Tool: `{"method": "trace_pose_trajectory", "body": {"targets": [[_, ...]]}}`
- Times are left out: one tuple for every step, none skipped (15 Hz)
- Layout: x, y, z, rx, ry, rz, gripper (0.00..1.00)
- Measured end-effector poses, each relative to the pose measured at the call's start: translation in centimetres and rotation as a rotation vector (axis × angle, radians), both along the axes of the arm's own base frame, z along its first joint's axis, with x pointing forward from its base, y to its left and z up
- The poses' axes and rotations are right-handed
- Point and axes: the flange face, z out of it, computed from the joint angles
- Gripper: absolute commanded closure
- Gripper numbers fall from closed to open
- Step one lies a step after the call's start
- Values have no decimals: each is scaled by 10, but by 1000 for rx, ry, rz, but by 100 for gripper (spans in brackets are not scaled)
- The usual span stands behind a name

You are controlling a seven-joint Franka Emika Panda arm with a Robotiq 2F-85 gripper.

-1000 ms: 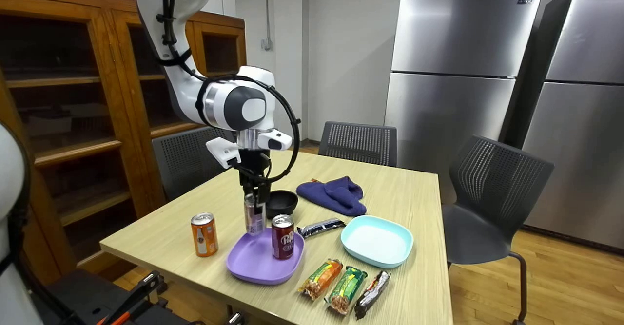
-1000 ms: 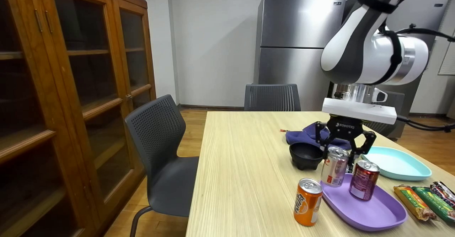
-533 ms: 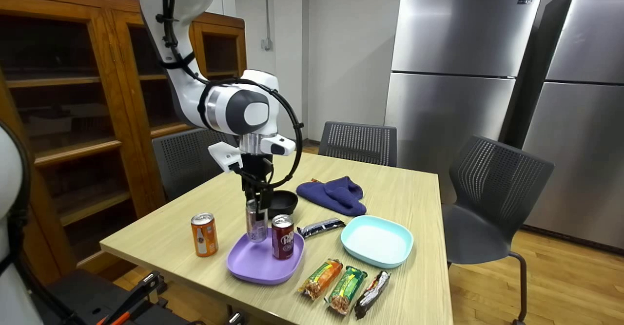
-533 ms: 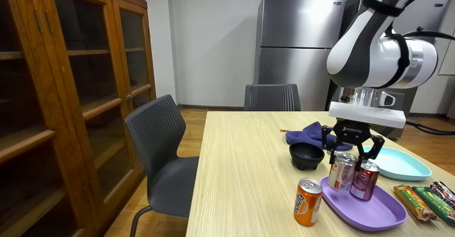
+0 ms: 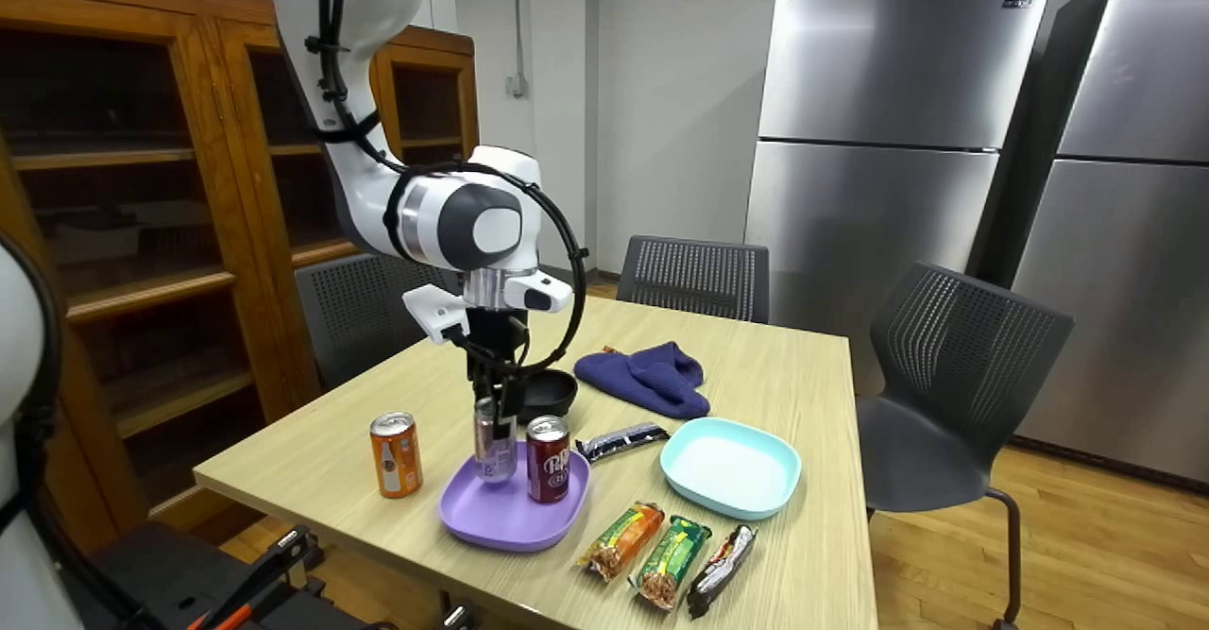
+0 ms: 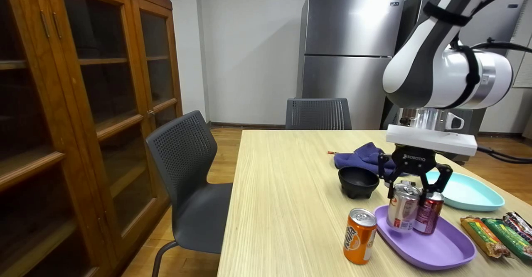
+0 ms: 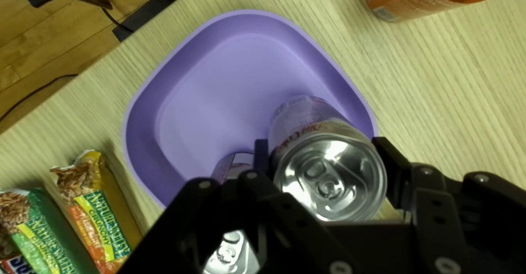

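Observation:
A silver Diet Coke can (image 7: pixel 328 183) stands between the fingers of my gripper (image 7: pixel 321 150), pressed on both sides. In both exterior views this can (image 6: pixel 402 212) is nearly upright over the purple plate (image 5: pixel 510 521), its base at or just above the plate's surface; I cannot tell which. Right beside it on the plate stands a dark red Dr Pepper can (image 5: pixel 548 460), partly covered by a finger in the wrist view. Off the plate, an orange Fanta can (image 6: pixel 360 237) stands on the table.
A black bowl (image 6: pixel 358 181) and a navy cloth (image 5: pixel 647 375) lie behind the plate. A dark-wrapped bar (image 5: pixel 621 441) and a pale teal plate (image 5: pixel 727 465) are to one side. Several wrapped snack bars (image 5: pixel 672 559) lie near the table edge. Chairs surround the table.
The gripper has carried the silver can lower and further over the purple plate, closer to the Dr Pepper can. The other objects stay where they were.

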Motion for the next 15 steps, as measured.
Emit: {"method": "trace_pose_trajectory", "body": {"targets": [[0,0,-2,0,3,0,62],[-1,0,-3,-1,6,0,62],[-1,0,-4,-1,9,0,62],[-1,0,-5,-1,10,0,62],[-1,0,-6,-2,12,0,62],[-1,-1,-7,-2,14,0,62],[-1,-1,-8,-3,15,-1,62],[0,-2,-9,-3,15,-3,62],[0,-3,-9,-4,15,-4,62],[1,-3,-9,-4,15,-5,16],[1,-4,-10,-5,16,-7,10],[1,-5,-10,-5,16,-8,5],[1,-5,-10,-6,16,-8,0],[2,-5,-10,-6,14,-8,0],[3,-5,-9,-6,13,-8,0]]}}
